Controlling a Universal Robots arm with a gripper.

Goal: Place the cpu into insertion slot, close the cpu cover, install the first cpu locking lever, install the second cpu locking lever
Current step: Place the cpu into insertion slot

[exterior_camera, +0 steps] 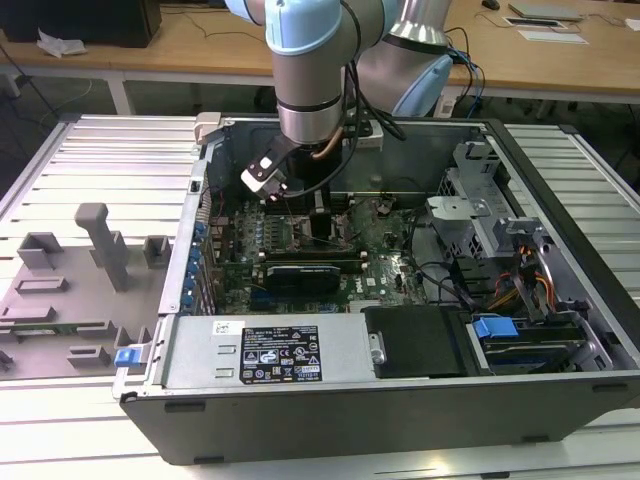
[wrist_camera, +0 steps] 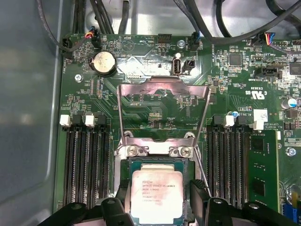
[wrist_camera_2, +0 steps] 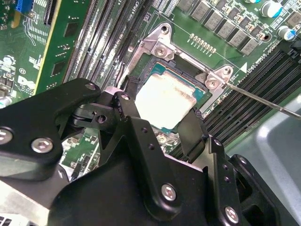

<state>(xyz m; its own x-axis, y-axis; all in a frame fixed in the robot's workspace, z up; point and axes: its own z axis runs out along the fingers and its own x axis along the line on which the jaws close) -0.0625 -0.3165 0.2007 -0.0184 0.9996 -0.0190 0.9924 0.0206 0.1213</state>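
The cpu (wrist_camera: 157,193), a square chip with a silvery-tan top, lies in the insertion slot (wrist_camera: 123,165) on the green motherboard. In both wrist views my gripper (wrist_camera: 159,200) straddles it, a black finger (wrist_camera: 123,200) against each side edge of the chip. In the second wrist view the cpu (wrist_camera_2: 164,100) sits level inside the slot's metal rim, between the fingers (wrist_camera_2: 126,107). The cpu cover (wrist_camera: 162,87) stands swung open beyond the slot. A thin locking lever (wrist_camera_2: 263,101) sticks out free from the slot's corner. In the exterior view the arm's wrist (exterior_camera: 305,100) reaches down into the computer case.
Long black memory slots (wrist_camera: 84,165) flank the slot on both sides. Cables (wrist_camera: 197,23) run along the case wall past the board. The open case (exterior_camera: 330,400) holds a drive cage (exterior_camera: 500,240) at the exterior view's right. A grey fixture plate (exterior_camera: 80,270) lies at its left.
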